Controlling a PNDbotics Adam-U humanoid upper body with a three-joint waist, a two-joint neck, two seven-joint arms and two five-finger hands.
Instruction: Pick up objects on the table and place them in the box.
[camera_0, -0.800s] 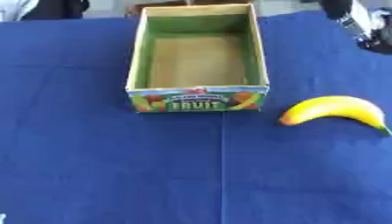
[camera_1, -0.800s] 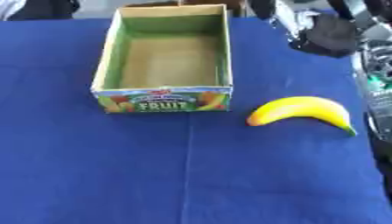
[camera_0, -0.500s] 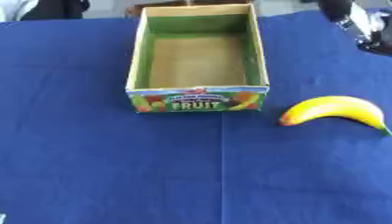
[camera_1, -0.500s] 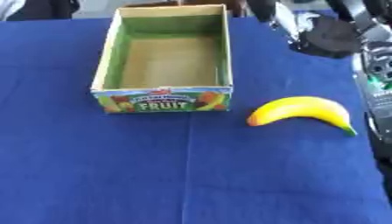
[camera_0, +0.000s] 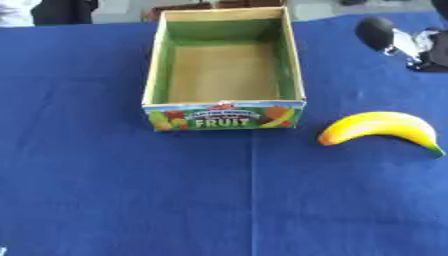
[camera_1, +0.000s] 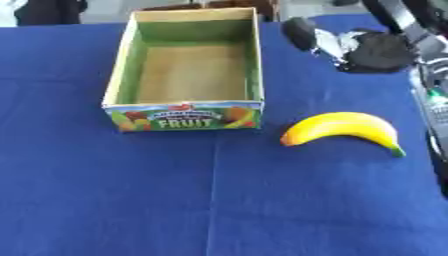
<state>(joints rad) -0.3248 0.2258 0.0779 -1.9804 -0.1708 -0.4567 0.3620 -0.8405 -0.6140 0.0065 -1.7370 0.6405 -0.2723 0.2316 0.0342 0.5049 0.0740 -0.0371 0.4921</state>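
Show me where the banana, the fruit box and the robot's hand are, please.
banana (camera_1: 343, 127): right eye view, middle of its yellow body.
box (camera_0: 226, 114): left eye view, printed front wall.
right hand (camera_1: 376, 51): right eye view, dark palm.

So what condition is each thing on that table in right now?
box: open on top, nothing inside, upright on the cloth.
banana: lying on the blue cloth to the right of the box, untouched.
right hand: above the cloth beyond the banana, holding nothing; whether its fingers are curled I cannot tell.
left hand: not in view.
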